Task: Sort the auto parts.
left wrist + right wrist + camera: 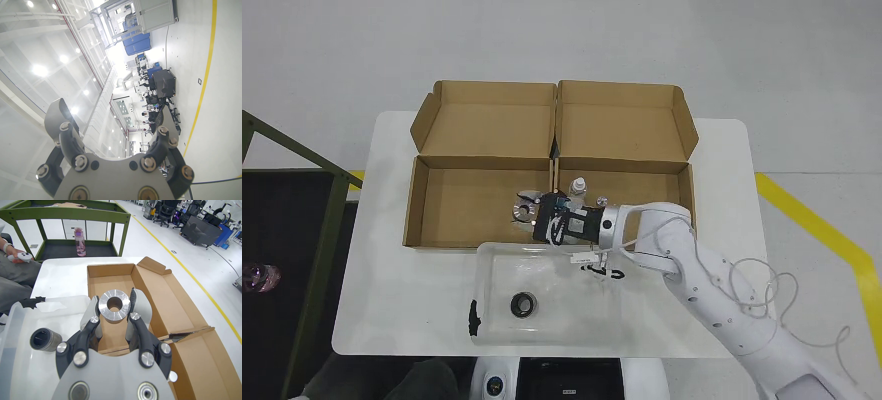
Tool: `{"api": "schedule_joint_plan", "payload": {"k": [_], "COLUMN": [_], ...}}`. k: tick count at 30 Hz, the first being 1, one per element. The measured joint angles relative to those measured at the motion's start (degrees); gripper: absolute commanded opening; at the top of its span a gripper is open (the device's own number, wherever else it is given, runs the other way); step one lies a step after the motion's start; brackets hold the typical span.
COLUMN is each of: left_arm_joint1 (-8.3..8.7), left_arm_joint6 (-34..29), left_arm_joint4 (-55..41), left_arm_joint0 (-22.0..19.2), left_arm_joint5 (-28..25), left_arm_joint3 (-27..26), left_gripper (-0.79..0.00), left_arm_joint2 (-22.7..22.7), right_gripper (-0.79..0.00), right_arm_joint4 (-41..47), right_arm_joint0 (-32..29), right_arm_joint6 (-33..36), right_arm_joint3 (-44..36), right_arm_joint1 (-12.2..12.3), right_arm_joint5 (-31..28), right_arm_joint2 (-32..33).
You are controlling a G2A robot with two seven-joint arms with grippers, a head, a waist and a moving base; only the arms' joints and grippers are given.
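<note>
My right gripper (114, 309) is shut on a thick silver metal ring (114, 306) with a round bore, held above the near end of the left cardboard box (111, 283). From above, the right gripper (525, 208) with the silver ring (521, 211) hangs over that left box (457, 205). A grey cylindrical bushing (45, 337) with a dark bore lies in the clear plastic bin (17, 321), seen from above as the bushing (525, 303) in the bin (492, 262). My left gripper (111, 117) is open, tilted up at the hall ceiling, with nothing between its fingers.
A second open cardboard box (642, 195) stands to the right of the first, with a small bottle at its left end. A green cart (62, 213) with a pink bottle (80, 242) stands beyond the table. A person's hand (11, 254) holds a controller there.
</note>
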Motion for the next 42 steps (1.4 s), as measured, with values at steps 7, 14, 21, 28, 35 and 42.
{"api": "schedule_joint_plan", "payload": {"k": [7, 14, 21, 28, 35, 42], "left_arm_joint1": [0.0, 0.0, 0.0, 0.0, 0.0, 0.0], "left_arm_joint6": [0.0, 0.0, 0.0, 0.0, 0.0, 0.0], "left_arm_joint4": [0.0, 0.0, 0.0, 0.0, 0.0, 0.0], "left_arm_joint0": [0.0, 0.0, 0.0, 0.0, 0.0, 0.0], "left_arm_joint5": [0.0, 0.0, 0.0, 0.0, 0.0, 0.0], "left_arm_joint3": [0.0, 0.0, 0.0, 0.0, 0.0, 0.0], "left_gripper": [0.0, 0.0, 0.0, 0.0, 0.0, 0.0], "left_arm_joint2": [0.0, 0.0, 0.0, 0.0, 0.0, 0.0], "right_gripper": [-0.785, -0.785, -0.785, -0.785, -0.776, -0.73], "right_arm_joint4": [0.4, 0.0, -0.7, -0.9, -1.9, -3.1], "right_arm_joint0": [4.7, 9.0, 12.6, 15.9, 18.0, 19.3], "right_arm_joint6": [1.6, 4.6, 8.0, 10.3, 11.2, 12.3], "right_arm_joint3": [6.4, 12.0, 16.9, 22.2, 25.9, 28.8], "right_arm_joint1": [-1.8, -3.8, -5.9, -8.2, -10.2, -11.8], "right_arm_joint5": [1.7, 2.9, 4.6, 5.9, 6.0, 6.8], "right_arm_joint2": [-3.2, -6.7, -10.0, -12.8, -15.1, -16.4]}}
